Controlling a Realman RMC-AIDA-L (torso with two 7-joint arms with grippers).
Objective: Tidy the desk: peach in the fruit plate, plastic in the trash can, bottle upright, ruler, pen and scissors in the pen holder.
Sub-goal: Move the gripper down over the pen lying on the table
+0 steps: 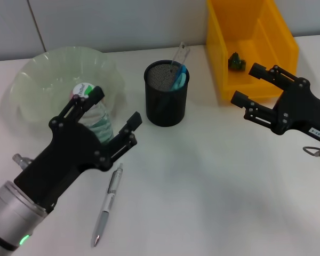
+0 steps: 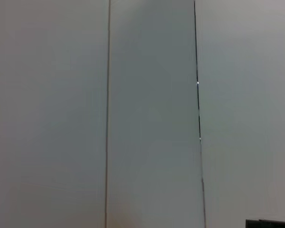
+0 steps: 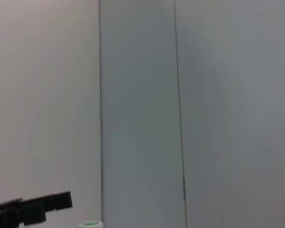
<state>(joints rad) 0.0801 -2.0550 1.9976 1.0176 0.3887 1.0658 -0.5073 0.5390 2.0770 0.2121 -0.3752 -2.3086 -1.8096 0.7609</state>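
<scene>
- Left gripper [image 1: 111,114]: fingers apart, empty, near upright bottle [image 1: 96,118].
- Pen [image 1: 108,205]: flat on desk [image 1: 213,192], outside pen holder [image 1: 166,94].
- Right gripper [image 1: 250,84]: fingers apart, empty, by trash can [image 1: 280,37].

Even, soft overhead light fills the head view; the white worktop [image 1: 213,186] shows faint, diffuse shadows below the fingers [image 1: 130,125]. Both wrist views are dimmer, flat grey, with no glare.

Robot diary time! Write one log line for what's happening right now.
left gripper: open near clear plastic bottle | right gripper: open by yellow bin | silver pen: on white desk | black mesh pen holder: ruler inside
</scene>
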